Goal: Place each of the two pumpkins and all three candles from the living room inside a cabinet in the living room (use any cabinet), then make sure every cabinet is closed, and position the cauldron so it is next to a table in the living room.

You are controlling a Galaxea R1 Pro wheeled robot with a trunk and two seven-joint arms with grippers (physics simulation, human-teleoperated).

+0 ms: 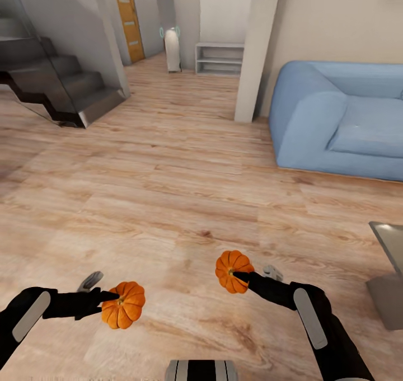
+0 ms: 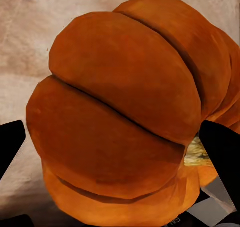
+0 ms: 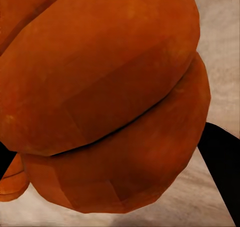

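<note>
Two pumpkins: both are picked up, one in each arm, held over the wood floor (image 1: 168, 191) near the blue sofa (image 1: 341, 123).
Left pumpkin (image 1: 123, 305): the left gripper (image 1: 112, 299) has its jaws squeezed on it.
Right pumpkin (image 1: 233, 271): the right gripper (image 1: 242, 276) has its jaws squeezed on it.
Tabletop (image 1: 392, 241): a grey corner, past the sofa's front.
Left to do, I think: find the cabinet, put everything in, shut it, move the cauldron.

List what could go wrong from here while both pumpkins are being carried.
1. The left gripper holds its pumpkin over bare wood floor; a slip would likely send it rolling.
2. The right gripper pinches its pumpkin near the stem, which may be a shallow hold.
3. The grey table corner sits close beside the right arm; turning could clip it.
</note>
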